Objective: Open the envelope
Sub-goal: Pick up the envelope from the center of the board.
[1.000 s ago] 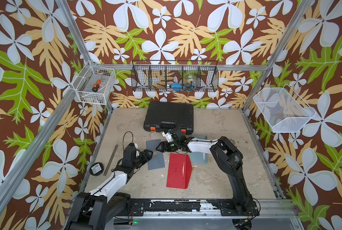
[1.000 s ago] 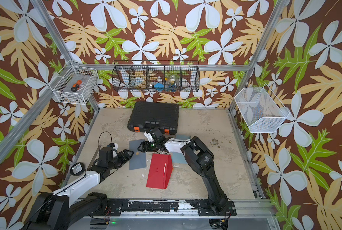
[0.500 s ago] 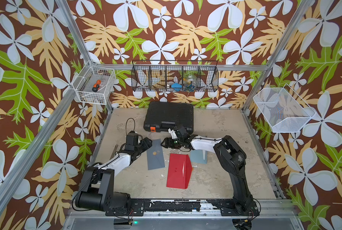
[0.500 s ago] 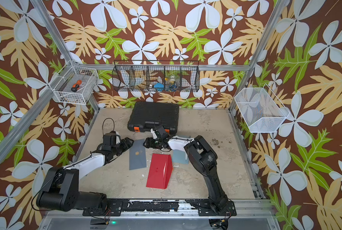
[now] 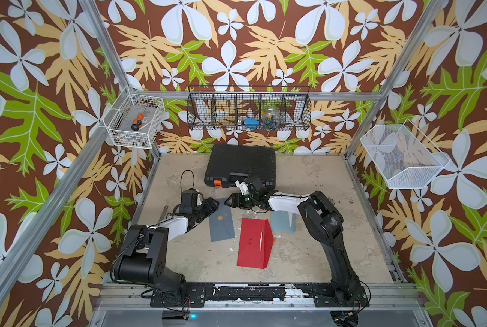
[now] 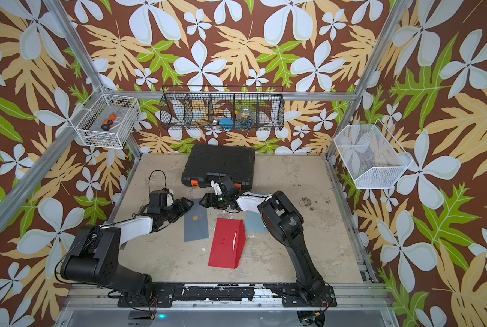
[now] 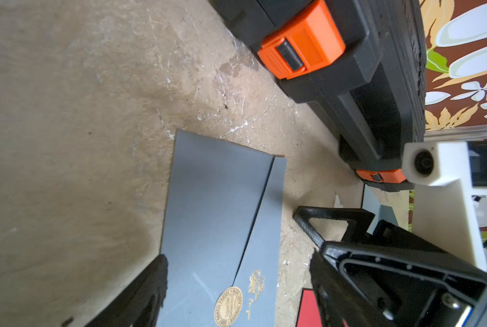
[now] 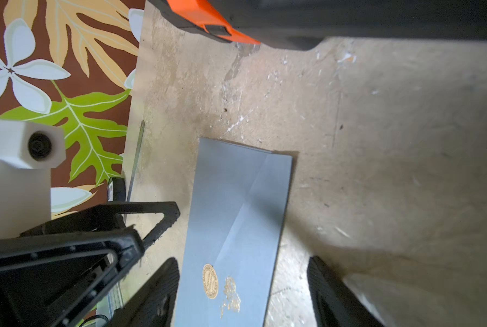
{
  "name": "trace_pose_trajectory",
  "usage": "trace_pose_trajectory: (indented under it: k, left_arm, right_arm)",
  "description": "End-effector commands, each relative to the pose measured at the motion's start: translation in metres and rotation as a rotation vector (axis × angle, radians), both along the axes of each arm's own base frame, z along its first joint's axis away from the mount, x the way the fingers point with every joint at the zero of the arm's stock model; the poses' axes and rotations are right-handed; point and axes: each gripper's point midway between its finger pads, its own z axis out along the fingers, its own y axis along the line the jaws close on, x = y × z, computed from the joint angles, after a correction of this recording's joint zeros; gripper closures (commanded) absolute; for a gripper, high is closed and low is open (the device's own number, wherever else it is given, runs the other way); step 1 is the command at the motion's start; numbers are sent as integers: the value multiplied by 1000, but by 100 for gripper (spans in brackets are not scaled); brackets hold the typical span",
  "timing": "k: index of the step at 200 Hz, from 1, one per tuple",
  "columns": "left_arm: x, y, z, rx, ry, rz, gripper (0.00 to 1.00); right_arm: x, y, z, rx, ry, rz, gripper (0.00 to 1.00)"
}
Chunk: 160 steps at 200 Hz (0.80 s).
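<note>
**Grippers gather over a sealed grey envelope**

Both arms lie low over the table point(image 5: 307, 175) and meet at the upper end of the grey envelope point(image 5: 221, 226). It lies flat just left of centre in both top views, below the black tool case point(image 5: 242, 165). Its flap is down, with the tip pinned by a round gold seal point(image 5: 220, 218), so by my reading the opening has not begun.

The left gripper point(image 5: 214, 204) comes in from the left of the frame and the right gripper point(image 5: 232, 200) from the right, their tips near each other over the envelope's top edge. Jaws on both stand wide and hold nothing. In the right wrist view its two dark fingers point(image 8: 166, 286) sit either side of the envelope's width, with the seal between them. Whether any finger presses the paper, I cannot tell.

The pairing suits thin paper: one gripper is likely meant to pin the body flat while the other works under the flap's edge near the seal. A flat envelope offers no lip to pinch from above — hence the low, shallow approach.

A red folded piece point(image 5: 255, 243) sits at the envelope's lower right. A pale blue envelope point(image 5: 279, 223) lies further right, partly under the right arm — both look close enough to be nudged.
</note>
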Motion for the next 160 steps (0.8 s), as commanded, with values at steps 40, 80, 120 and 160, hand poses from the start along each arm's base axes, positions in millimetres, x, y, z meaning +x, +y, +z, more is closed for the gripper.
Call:
trace_pose_trajectory:
  k: [40, 80, 120, 160]
  left_arm:
    - [4, 18, -9, 89, 15, 52, 18]
    - [3, 10, -18, 49, 35, 16, 18]
    - [-8, 1, -31, -11, 69, -4, 19]
    - [-17, 3, -41, 4, 105, -6, 20]
  right_arm:
    - [-15, -12, -37, -138, 94, -22, 25]
    - [-16, -10, -44, -145, 107, -23, 25]
    - [-20, -6, -46, -133, 122, -17, 25]
    - [-25, -4, -47, -103, 174, -35, 23]
